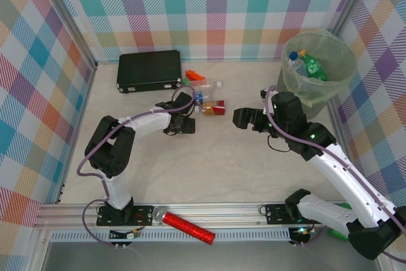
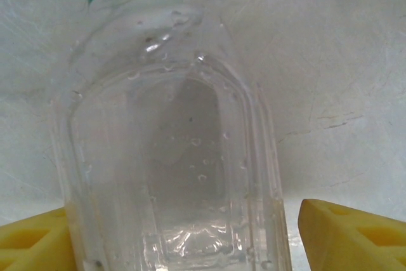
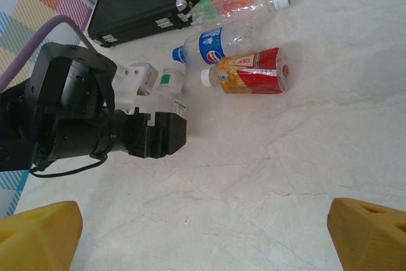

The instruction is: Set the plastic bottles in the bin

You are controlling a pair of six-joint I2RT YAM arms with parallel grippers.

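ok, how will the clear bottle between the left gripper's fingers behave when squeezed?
Probably light: the clear bottle looks empty, just droplets inside. Its thin walls may buckle under the left gripper. Lying flat, it could roll if nudged.

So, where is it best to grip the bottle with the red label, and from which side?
I would grip the red-label bottle across its labelled body, from above: it lies on its side, and the blue-label bottle lies close to its cap end.

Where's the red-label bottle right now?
In the top view the red-label bottle lies on its side mid-table, just nearer the arms than the blue-label bottle, and to the right of the black case.
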